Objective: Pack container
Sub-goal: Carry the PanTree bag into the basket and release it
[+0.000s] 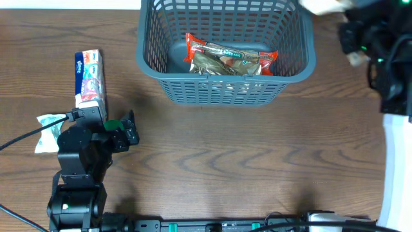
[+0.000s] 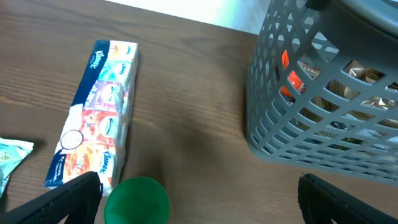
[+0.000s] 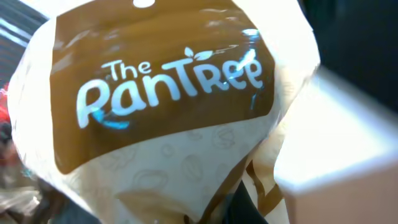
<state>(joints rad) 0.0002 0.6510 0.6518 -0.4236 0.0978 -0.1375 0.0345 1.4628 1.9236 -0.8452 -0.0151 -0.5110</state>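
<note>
The dark grey lattice basket (image 1: 222,89) stands at the back centre; it also shows at the right of the left wrist view (image 2: 311,134). A red and brown snack pack (image 1: 232,58) lies inside it. My left gripper (image 1: 127,129) is open near the table's left front, empty, its fingers wide apart (image 2: 199,205). A green round object (image 2: 137,200) sits just inside its left finger. My right gripper is at the back right, beside the basket, its fingers hidden by a white and brown "The Pantree" bag (image 3: 168,106) that fills its view and looks held; the bag pokes in at the top edge overhead (image 1: 320,5).
A long Kleenex tissue pack (image 1: 90,76) lies left of the basket and ahead of the left gripper (image 2: 96,115). A small white and teal packet (image 1: 47,125) lies at the far left (image 2: 9,162). A white object (image 1: 396,167) runs along the right edge.
</note>
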